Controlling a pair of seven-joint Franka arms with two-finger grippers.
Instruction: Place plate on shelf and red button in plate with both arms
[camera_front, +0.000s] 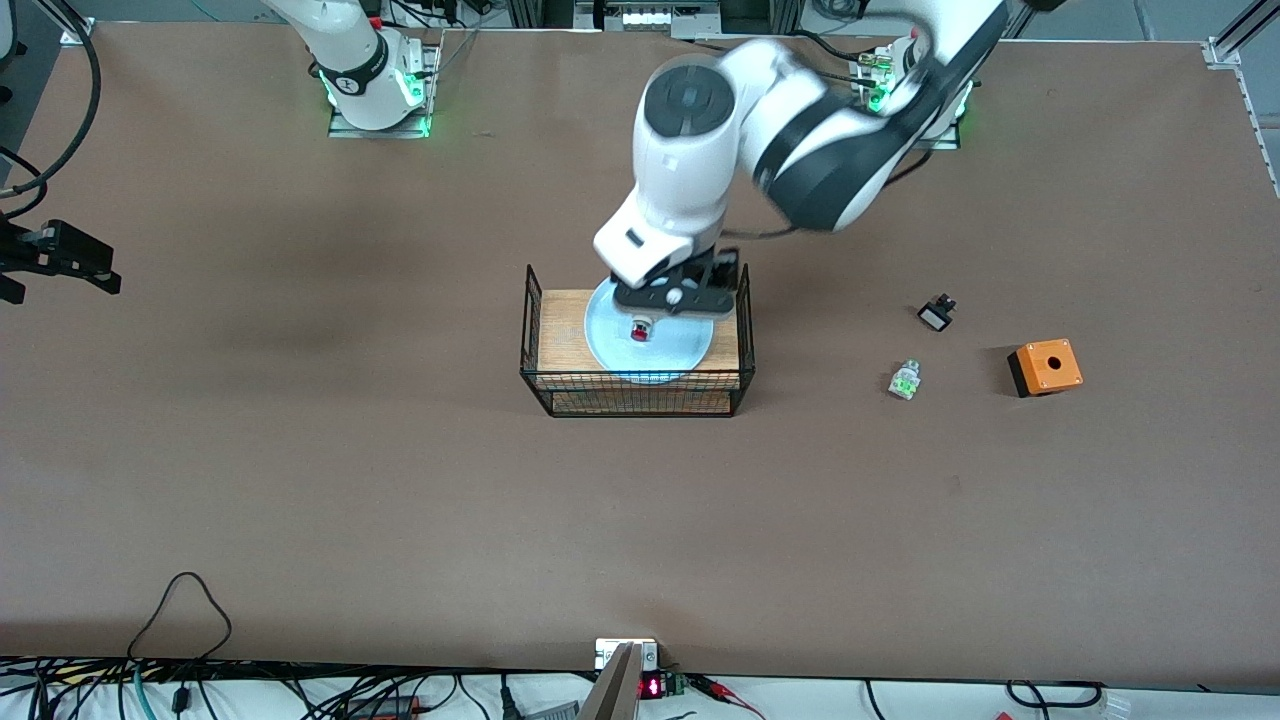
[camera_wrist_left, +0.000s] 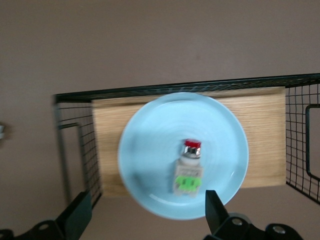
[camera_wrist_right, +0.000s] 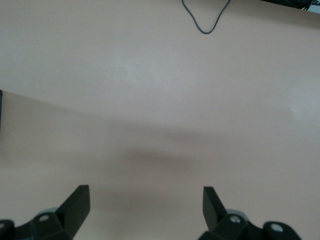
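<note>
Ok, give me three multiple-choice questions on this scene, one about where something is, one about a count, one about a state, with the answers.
1. Where is the red button?
A. on the plate
B. on the bare table
C. in the orange box

2. How many small parts lie on the table toward the left arm's end, besides the orange box?
A. none
B. two
C. four

3. How is the left tool?
A. shut on the button
B. open over the plate
C. shut on the basket wire

Answers: 1 A, the button lies on the pale blue plate in the basket. 2 B, a black part and a white-green part. 3 B, its fingers stand apart with nothing between.
</note>
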